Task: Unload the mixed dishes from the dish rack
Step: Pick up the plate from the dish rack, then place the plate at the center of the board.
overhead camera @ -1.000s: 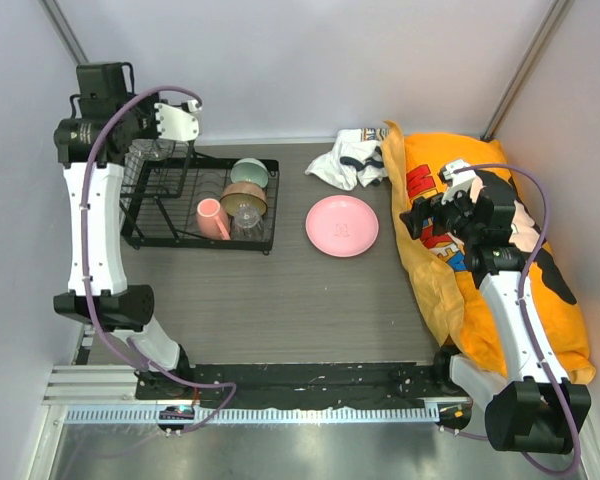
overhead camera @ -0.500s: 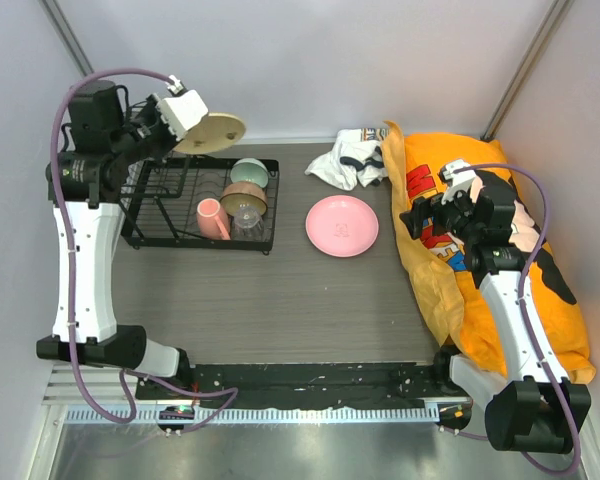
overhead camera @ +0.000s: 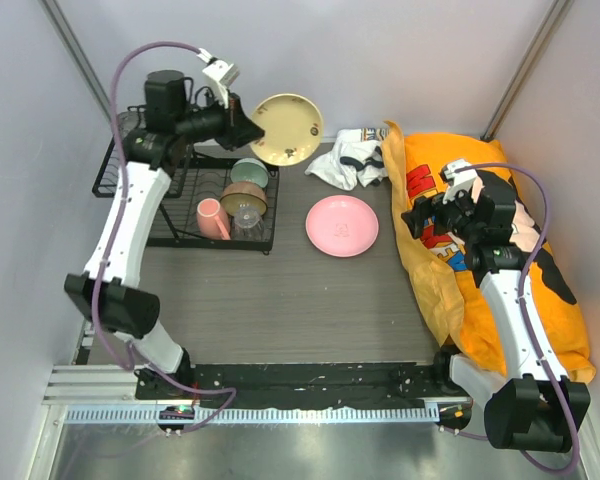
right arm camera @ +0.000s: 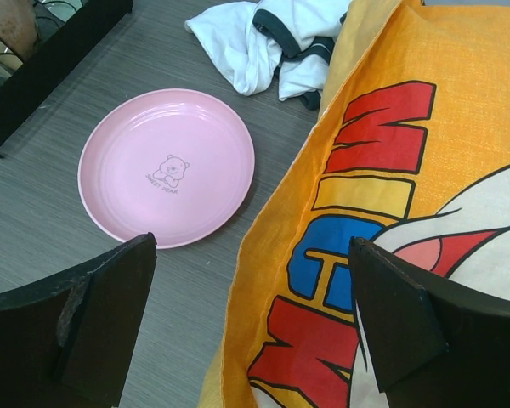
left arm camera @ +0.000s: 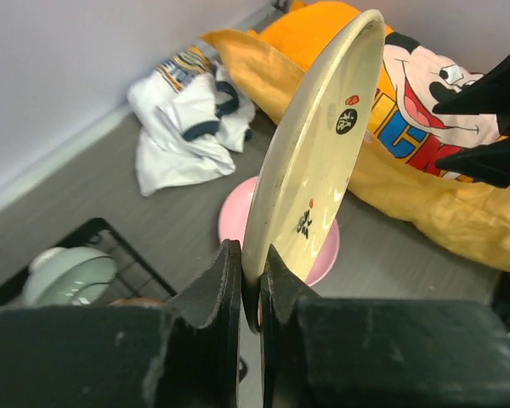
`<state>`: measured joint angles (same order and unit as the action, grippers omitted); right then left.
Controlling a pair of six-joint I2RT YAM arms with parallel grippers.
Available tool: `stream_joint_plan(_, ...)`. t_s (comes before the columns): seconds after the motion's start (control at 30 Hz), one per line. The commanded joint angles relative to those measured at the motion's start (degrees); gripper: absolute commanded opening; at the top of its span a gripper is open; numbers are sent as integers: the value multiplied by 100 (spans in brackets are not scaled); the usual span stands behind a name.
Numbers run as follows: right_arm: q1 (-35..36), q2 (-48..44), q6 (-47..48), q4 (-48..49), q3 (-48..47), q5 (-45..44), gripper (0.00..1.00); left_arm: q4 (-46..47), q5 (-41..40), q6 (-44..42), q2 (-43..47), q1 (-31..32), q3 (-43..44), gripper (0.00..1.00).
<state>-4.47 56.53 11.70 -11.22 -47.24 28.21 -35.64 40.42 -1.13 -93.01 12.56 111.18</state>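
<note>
Pinching the tan dish [overhead camera: 287,129] by its rim, the left gripper [left arm camera: 251,272] holds it aloft past the dish rack [overhead camera: 160,235], whose clear cup [overhead camera: 246,222] is perhaps beside the pink mug [overhead camera: 213,218]; the right gripper [right arm camera: 251,289] gapes empty above the yellow bag [right arm camera: 459,102].

Bright, even light from overhead; soft shadows.
My left fingers [left arm camera: 206,296] loom dark and blurred at the lens, my right fingers [right arm camera: 93,314] likewise soft; the table [overhead camera: 280,300] is sharp, and the metal rail [overhead camera: 310,441] near my bases glares.
</note>
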Motion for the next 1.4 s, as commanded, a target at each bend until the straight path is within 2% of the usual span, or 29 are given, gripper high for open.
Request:
stream_joint_plan(0.0,-63,-81,7,200,-145,-43,100,900,220,1465,-707,229,-61,0)
stream_joint_plan(0.23,-89,-125,-1,235,-110,-17,100,1410,238,2686,-1727,502,-52,0)
stream_joint_plan(0.5,-89,-125,7,252,-101,1,100,1691,466,3180,-2511,713,-114,0)
stream_joint_plan(1.0,-89,-72,51,252,-101,-26,100,1753,396,3215,-3574,1161,-87,0)
stream_joint_plan(1.37,-80,-134,51,243,-110,27,100,1551,168,2881,-3803,1328,-333,0)
